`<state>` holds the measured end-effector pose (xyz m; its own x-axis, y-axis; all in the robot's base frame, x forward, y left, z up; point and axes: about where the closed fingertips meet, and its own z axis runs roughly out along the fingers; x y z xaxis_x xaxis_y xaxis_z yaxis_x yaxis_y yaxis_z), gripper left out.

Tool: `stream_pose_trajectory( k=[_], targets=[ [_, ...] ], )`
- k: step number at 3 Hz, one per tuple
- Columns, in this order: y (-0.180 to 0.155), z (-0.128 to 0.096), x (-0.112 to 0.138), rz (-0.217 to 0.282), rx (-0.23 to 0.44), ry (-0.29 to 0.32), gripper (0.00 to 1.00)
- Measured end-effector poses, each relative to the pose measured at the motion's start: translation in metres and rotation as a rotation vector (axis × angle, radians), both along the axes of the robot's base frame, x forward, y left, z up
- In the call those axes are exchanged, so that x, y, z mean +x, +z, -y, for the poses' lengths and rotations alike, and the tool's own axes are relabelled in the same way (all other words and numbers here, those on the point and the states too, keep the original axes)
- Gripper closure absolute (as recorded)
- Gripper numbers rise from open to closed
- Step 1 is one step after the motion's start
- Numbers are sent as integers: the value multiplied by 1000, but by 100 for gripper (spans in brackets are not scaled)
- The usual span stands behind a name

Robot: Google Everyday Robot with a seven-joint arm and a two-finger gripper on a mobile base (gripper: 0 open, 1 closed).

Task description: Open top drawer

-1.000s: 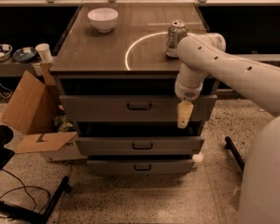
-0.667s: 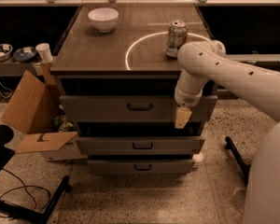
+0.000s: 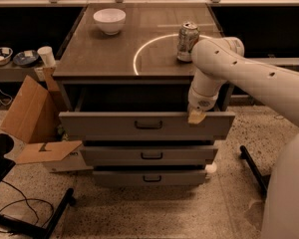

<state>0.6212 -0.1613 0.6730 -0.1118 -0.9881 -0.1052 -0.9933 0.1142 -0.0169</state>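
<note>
Standing a little back from the cabinet, I see the top drawer already partly pulled out. Its wide grey front sits forward of the two narrower drawer fronts below it, with a dark gap between it and the underside of the cabinet top. Compared with a second ago, that gap is deeper and the front has come further toward me, so the pull seems to be working.

The gripper is at the upper right of the drawer front, its tan tip against the top rim. It is well to the right of the small dark bar handle, which it is not touching. A moment ago the tip hung lower, across the face of the front; now it sits up at the rim. I cannot tell from where I stand whether the claw is open, closed or gripping the edge. The white arm bends down to it from the right.

On the cabinet top, the soda can and the white bowl stand undisturbed.

My guess is that the task is well under way but unfinished, since the drawer looks only partly extended. Because contact is off-centre at the rim, the front might skew or the tip might slip off as it comes further out.
</note>
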Motion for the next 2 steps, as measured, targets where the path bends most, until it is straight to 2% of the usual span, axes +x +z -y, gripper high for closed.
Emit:
stream_pose_trajectory(
  k=[1, 2],
  targets=[
    [5, 0, 0, 0, 0, 0, 100],
    [5, 0, 0, 0, 0, 0, 81]
  ],
)
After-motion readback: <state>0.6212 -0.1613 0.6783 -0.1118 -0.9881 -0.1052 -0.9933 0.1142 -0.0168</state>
